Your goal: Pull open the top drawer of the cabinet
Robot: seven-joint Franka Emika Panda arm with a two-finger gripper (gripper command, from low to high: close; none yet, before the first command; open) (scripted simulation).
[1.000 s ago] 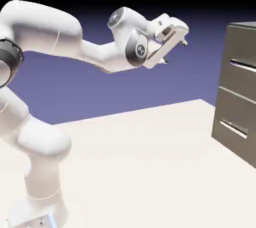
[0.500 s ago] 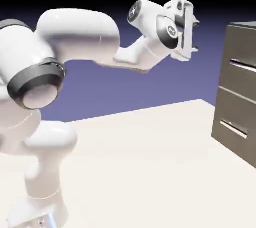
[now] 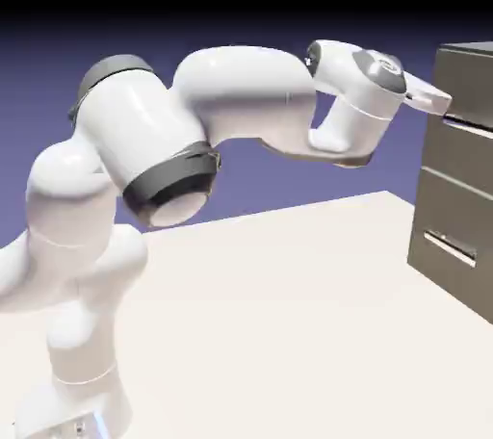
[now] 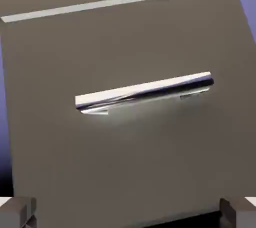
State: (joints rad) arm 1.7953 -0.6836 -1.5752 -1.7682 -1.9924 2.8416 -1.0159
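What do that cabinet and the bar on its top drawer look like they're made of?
The cabinet looks like dull grey-brown metal, smooth and only faintly shiny. The top drawer bar handle looks like polished silver metal, with bright mirror-like streaks.

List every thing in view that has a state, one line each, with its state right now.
top drawer: shut, front flush with the cabinet.
top drawer's handle: free, nothing gripping it.
lower drawer: shut.
cabinet: upright on the table, both drawers closed.
gripper: level with the top drawer and close to its front; in the hand view the fingertips stand wide apart, open, short of the handle.
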